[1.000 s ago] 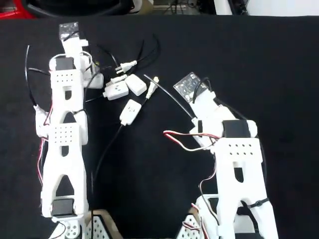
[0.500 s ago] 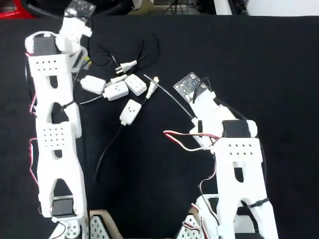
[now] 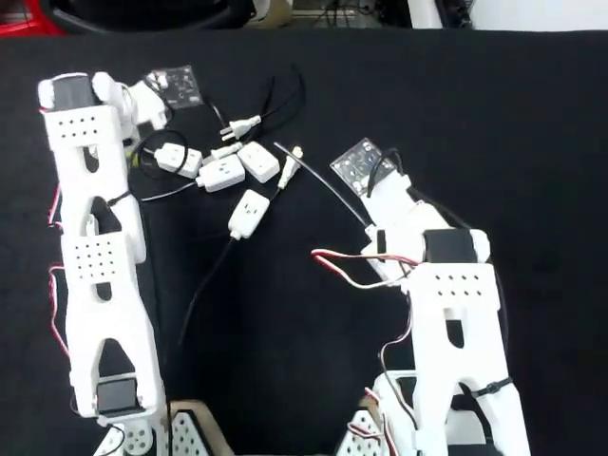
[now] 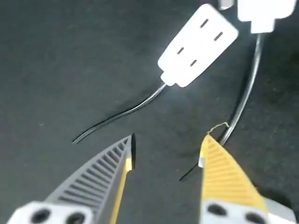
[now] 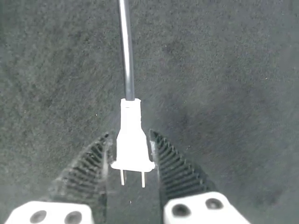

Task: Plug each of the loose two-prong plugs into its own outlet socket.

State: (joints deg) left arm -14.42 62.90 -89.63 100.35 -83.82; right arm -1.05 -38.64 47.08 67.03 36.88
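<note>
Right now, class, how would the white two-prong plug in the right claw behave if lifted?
The white two-prong plug looks like small, rigid plastic, so it is probably light and stiff in the right claw. Its black cord trails away, so it would likely flop and drag.

Saw a desk (image 3: pixel 532 114) under black cloth; beyond its far edge, glimpsed something red (image 3: pixel 21 21), dark cables (image 3: pixel 332 11), a white surface (image 3: pixel 541 13).

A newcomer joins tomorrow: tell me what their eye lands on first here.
The right tool grips a white two-prong plug, prongs toward its wrist. The left tool hangs open over the black table, near a tangle of white outlet sockets and cords.
</note>
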